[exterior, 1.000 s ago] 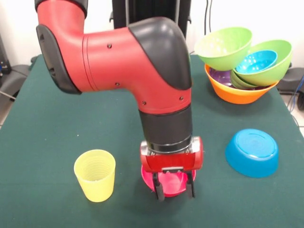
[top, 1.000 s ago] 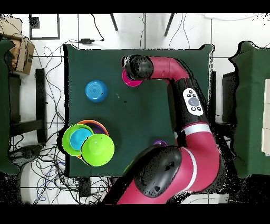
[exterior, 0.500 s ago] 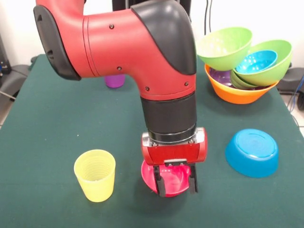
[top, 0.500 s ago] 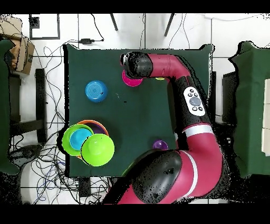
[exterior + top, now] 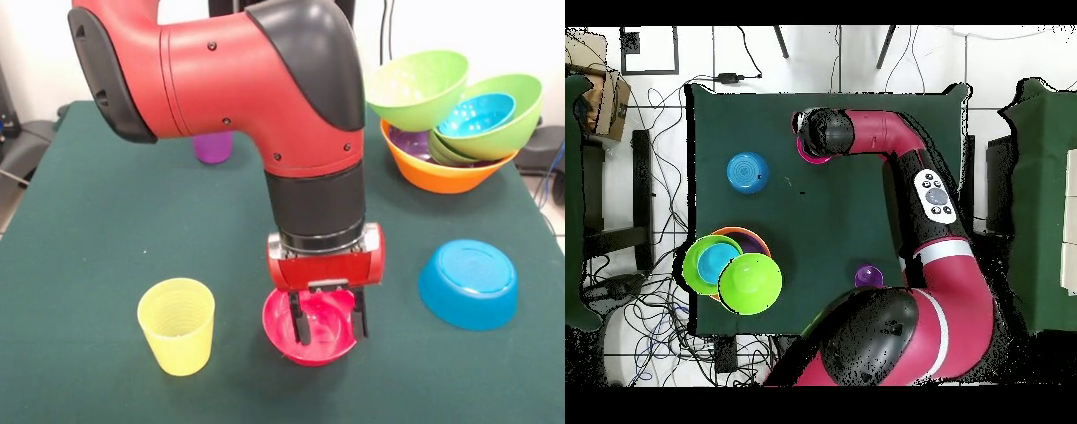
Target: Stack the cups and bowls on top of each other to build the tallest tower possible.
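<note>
Green felt-like cloth covers the tabletop (image 5: 106,230), and its near edge runs just in front of the pink-red bowl (image 5: 311,343), which sits upright close to that edge. The claw (image 5: 325,322) hovers just above this bowl, its two dark fingers (image 5: 301,325) set wide apart over the glossy hollow; they do not pinch the wall. Just beside the bowl stands the pale yellow ribbed cup (image 5: 177,325), upright and apart from it, with open cloth all round. On the other side lies a blue bowl (image 5: 469,283), turned upside down, smooth and rounded, near the tabletop's side edge. At the far corner is the tower (image 5: 450,119): a large orange bowl (image 5: 437,175) holding a purple bowl (image 5: 410,143), tilted lime green bowls (image 5: 417,88) and a small blue one (image 5: 477,114) nested inside a green one. Behind the arm, the translucent purple cup (image 5: 213,147) stands near the far edge. A wide bare stretch lies in the tabletop's middle, seen from overhead between the inverted blue bowl (image 5: 748,172) and the arm (image 5: 895,140).
</note>
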Controlling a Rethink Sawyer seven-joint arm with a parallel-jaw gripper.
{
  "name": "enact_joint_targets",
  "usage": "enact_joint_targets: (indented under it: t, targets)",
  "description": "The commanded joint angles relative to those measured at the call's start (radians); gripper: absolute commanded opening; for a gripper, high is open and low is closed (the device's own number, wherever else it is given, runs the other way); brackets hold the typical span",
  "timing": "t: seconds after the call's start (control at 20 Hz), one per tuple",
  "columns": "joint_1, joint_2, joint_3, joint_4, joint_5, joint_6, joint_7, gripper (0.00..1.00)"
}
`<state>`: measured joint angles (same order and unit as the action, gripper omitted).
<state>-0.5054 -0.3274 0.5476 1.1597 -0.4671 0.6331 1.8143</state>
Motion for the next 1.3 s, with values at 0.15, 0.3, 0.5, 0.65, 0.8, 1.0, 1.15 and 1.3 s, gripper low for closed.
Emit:
enact_joint_targets:
  t: [0.15, 0.3, 0.5, 0.65, 0.8, 1.0, 1.15, 1.3]
  targets:
    - [-0.064, -0.125, -0.044, 0.209, -0.037, 0.03, -0.087, 1.0]
    - [-0.079, -0.156, -0.041, 0.227, -0.034, 0.056, -0.098, 1.0]
    - [-0.098, -0.181, -0.04, 0.265, -0.042, 0.051, -0.096, 1.0]
    - [-0.105, -0.188, -0.032, 0.265, -0.041, 0.063, -0.103, 1.0]
    - [-0.1, -0.182, -0.03, 0.255, -0.043, 0.062, -0.096, 1.0]
    - [-0.092, -0.175, -0.034, 0.251, -0.048, 0.046, -0.075, 1.0]
    - [-0.089, -0.154, -0.033, 0.231, -0.053, 0.038, -0.076, 1.0]
    - [-0.088, -0.117, -0.034, 0.21, -0.064, 0.009, -0.073, 1.0]
